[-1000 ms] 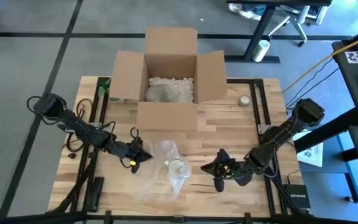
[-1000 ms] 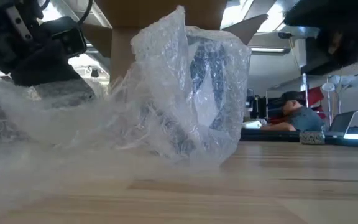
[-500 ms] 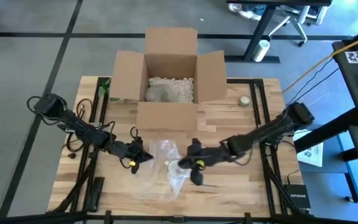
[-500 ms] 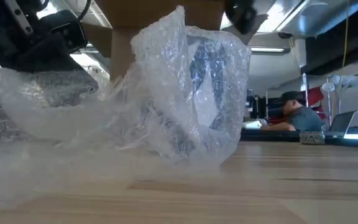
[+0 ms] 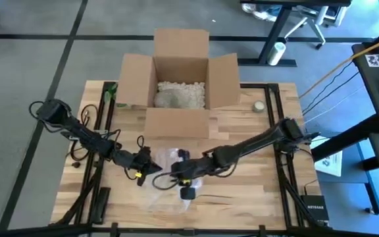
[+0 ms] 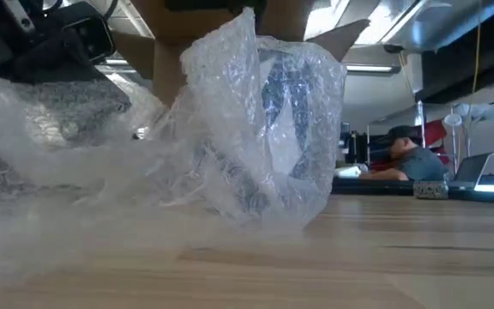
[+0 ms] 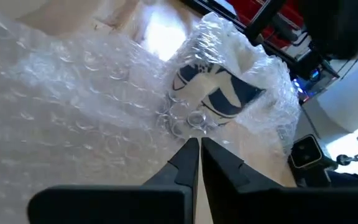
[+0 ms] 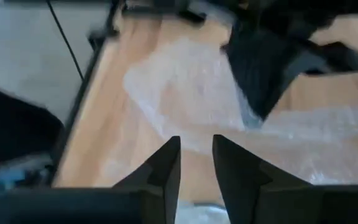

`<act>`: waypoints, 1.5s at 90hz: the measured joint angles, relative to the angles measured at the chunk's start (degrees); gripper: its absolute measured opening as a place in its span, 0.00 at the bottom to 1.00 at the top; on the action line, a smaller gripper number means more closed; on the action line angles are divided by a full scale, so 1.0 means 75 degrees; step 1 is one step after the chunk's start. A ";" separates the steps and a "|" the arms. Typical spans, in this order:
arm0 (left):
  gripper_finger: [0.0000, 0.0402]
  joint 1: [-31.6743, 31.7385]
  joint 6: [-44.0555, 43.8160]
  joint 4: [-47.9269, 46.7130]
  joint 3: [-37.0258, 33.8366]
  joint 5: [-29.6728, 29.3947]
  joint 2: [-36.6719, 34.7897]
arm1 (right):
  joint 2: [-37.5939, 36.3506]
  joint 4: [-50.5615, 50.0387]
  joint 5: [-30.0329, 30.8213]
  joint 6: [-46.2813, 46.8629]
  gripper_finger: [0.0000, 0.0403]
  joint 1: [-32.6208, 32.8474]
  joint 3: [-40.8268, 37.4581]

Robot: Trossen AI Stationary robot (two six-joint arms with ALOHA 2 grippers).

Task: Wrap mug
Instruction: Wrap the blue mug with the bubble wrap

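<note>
A white mug with a blue pattern [image 7: 215,98] stands on the table inside clear bubble wrap [image 6: 256,120], near the front middle. The wrap spreads out as a loose sheet [image 5: 164,196] on the wood. My left gripper [image 5: 151,168] is just left of the mug, shut on the sheet. My right gripper [image 5: 176,176] reaches across from the right and hangs open above the mug, hiding it in the high view. Its fingers [image 8: 166,165] point down toward the wrap and mug. My left gripper pinches the bubble wrap sheet [image 7: 190,127] between its two fingertips, a short way from the mug. The fingers come from the table's left, slanting down. The held part [image 6: 67,120] is raised off the table and sags toward the mug; one layer or several, I cannot tell.
An open cardboard box [image 5: 180,85] with packing filler stands at the table's far middle. A small round roll [image 5: 259,106] lies at the far right. Black frame rails [image 5: 276,118] run along both sides. A person sits at a desk [image 6: 410,159] in the room beyond.
My right arm has swung from the near right toward the table's left, ending over the mug close to the left gripper. My left gripper has risen a little, lifting the sheet's held part. The mug has stayed in place.
</note>
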 joint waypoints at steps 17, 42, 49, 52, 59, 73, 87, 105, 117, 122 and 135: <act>0.00 -0.0043 -0.0047 0.0043 0.0024 0.0000 -0.0003 | 0.0618 -0.0497 0.0258 -0.0901 0.20 -0.0032 0.0864; 0.00 -0.0046 -0.0085 0.0080 0.0029 0.0000 -0.0003 | 0.0898 -0.0698 0.0758 -0.1649 0.20 -0.0072 0.1429; 0.00 -0.0046 -0.0098 0.0145 0.0029 0.0002 -0.0003 | 0.0898 -0.0725 0.0773 -0.1690 0.20 -0.0088 0.1434; 0.00 -0.0046 -0.0096 0.0232 0.0029 0.0039 -0.0003 | 0.0898 -0.0689 0.0772 -0.1699 0.20 -0.0115 0.1434; 0.00 -0.0046 0.0018 0.0508 0.0040 0.0153 -0.0003 | 0.0898 -0.0709 0.0767 -0.1713 0.20 -0.0144 0.1434; 0.00 -0.0046 0.0274 0.0471 0.0236 0.0181 -0.0003 | 0.0992 -0.0804 0.0738 -0.1707 0.20 -0.0229 0.1436; 0.00 -0.0046 0.0286 0.0361 0.0280 0.0181 -0.0003 | 0.1131 -0.1006 0.0688 -0.1704 0.20 -0.0233 0.1445; 0.00 -0.0046 0.0277 0.0362 0.0280 0.0181 -0.0003 | 0.1283 -0.1092 0.0931 -0.1708 0.20 -0.0224 0.1428; 0.00 -0.0046 0.0274 0.0384 0.0280 0.0178 -0.0003 | 0.1268 -0.1189 0.0816 -0.1694 0.18 -0.0276 0.1434; 0.00 -0.0046 0.0279 0.0384 0.0280 0.0181 -0.0003 | 0.1268 -0.1430 0.0785 -0.1658 0.14 -0.0307 0.1434; 0.00 -0.0046 0.0280 0.0387 0.0280 0.0178 -0.0003 | 0.1268 -0.1681 0.0748 -0.1635 0.02 -0.0335 0.1432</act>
